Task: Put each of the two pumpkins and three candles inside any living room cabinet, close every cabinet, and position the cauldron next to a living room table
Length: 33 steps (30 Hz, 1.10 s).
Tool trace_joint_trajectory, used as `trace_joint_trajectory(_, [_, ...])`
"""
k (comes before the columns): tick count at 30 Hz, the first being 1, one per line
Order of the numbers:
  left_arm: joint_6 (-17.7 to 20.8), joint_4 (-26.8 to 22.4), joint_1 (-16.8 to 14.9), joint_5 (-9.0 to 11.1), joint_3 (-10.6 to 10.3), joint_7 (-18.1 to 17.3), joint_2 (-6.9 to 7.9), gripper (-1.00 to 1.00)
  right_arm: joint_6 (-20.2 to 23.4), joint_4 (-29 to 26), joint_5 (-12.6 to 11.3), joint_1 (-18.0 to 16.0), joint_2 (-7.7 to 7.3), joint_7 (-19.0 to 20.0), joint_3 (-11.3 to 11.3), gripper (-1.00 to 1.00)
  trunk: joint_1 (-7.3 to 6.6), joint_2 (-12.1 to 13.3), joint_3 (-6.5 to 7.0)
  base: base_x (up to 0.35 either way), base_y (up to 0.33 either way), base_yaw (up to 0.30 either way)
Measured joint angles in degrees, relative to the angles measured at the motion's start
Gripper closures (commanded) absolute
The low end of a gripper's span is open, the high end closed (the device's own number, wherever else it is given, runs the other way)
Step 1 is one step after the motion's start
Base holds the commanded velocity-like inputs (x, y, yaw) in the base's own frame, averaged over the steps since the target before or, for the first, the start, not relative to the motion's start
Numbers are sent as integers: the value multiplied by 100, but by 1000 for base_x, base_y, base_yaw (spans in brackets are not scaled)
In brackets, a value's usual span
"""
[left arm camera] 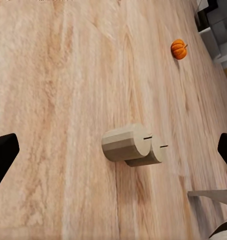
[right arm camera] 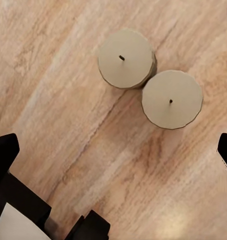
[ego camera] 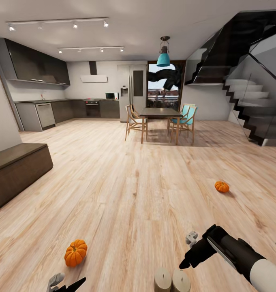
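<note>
Two pale beige candles [ego camera: 162,280] [ego camera: 180,280] stand touching each other on the wood floor at my feet, also seen as candles [right arm camera: 126,58] [right arm camera: 172,99]. My right gripper [ego camera: 187,252] [right arm camera: 114,150] hangs open just above and beside them. One orange pumpkin [ego camera: 75,252] lies on the floor close to my open left gripper [ego camera: 67,284] [left arm camera: 114,149]. A second pumpkin [ego camera: 221,186] [left arm camera: 178,49] lies farther off to the right. The dark brown low cabinet [ego camera: 16,166] stands along the left wall, its fronts shut. The cauldron and the grey glass table are out of view.
A dark-topped dining table [ego camera: 160,113] with wooden chairs stands mid-room ahead. A black staircase [ego camera: 251,109] with glass panels rises on the right. Kitchen counters [ego camera: 65,109] and a fridge [ego camera: 131,93] line the far wall. Wood floor spreads between me and them.
</note>
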Motion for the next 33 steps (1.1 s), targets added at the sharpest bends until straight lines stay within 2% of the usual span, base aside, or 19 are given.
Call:
trace_joint_trajectory(1, [0, -2, 0, 0, 0, 0, -2, -100, -5, -10, -6, 2, -18, 1, -77, -100, -1, 0, 0, 247, 0, 0])
trace_joint_trajectory(4, [-4, -4, 2, 0, 0, -1, -5, -100, -21, -33, 3, 4, -85, 26, -760, -100, -1, 0, 0, 154, 0, 0])
trace_joint_trajectory(6, [-6, -4, 1, 2, 0, -1, -10, -100, -19, -40, 21, 5, -103, 38, -1048, -100, 0, 0, 0, 63, 0, 0])
trace_joint_trajectory(9, [-8, -3, 0, 2, 0, -1, -13, -100, -16, -45, 37, 6, -123, 38, -1262, -100, 1, 0, 0, 26, 0, 0])
trace_joint_trajectory(12, [-9, -4, 0, 1, 0, -4, -12, -100, -14, -42, 44, 6, -109, -74, -1321, -100, 1, 0, 0, 6, 0, 0])
trace_joint_trajectory(15, [-9, -4, 0, 1, 0, -8, -8, -100, -18, -40, 103, 6, -90, -408, -1326, -100, 1, 0, 0, 2, 0, 0])
trace_joint_trajectory(18, [-9, -4, 2, -6, -1, -11, -7, -100, -47, -31, 156, 6, -84, -717, -1329, -100, 9, -3, -66, 0, 0, 0])
trace_joint_trajectory(22, [-9, -4, 0, -14, -1, -15, -2, -100, -264, 18, 181, 6, -70, -831, -1307, -100, 19, -9, -155, 0, 0, 0])
trace_joint_trajectory(24, [-9, -4, 0, -15, 0, -20, 5, -100, -380, 38, 187, 6, -56, -895, -1282, -100, 19, -9, -155, 0, 0, 0])
trace_joint_trajectory(27, [-7, -4, 0, -16, -1, -38, 33, -100, -537, 55, 186, 6, -41, -1032, -1211, -100, 22, -10, -177, 0, 0, 0])
trace_joint_trajectory(30, [9, -18, -1, 2, 1, -66, 110, -100, -704, 84, 173, 7, -21, -1255, -984, -100, 30, -14, -243, 0, 0, 0])
trace_joint_trajectory(33, [96, -139, -23, 13, -2, -72, 152, -100, -781, 228, 171, 7, 140, -1367, -823, -100, 32, -16, -266, 0, 0, 0])
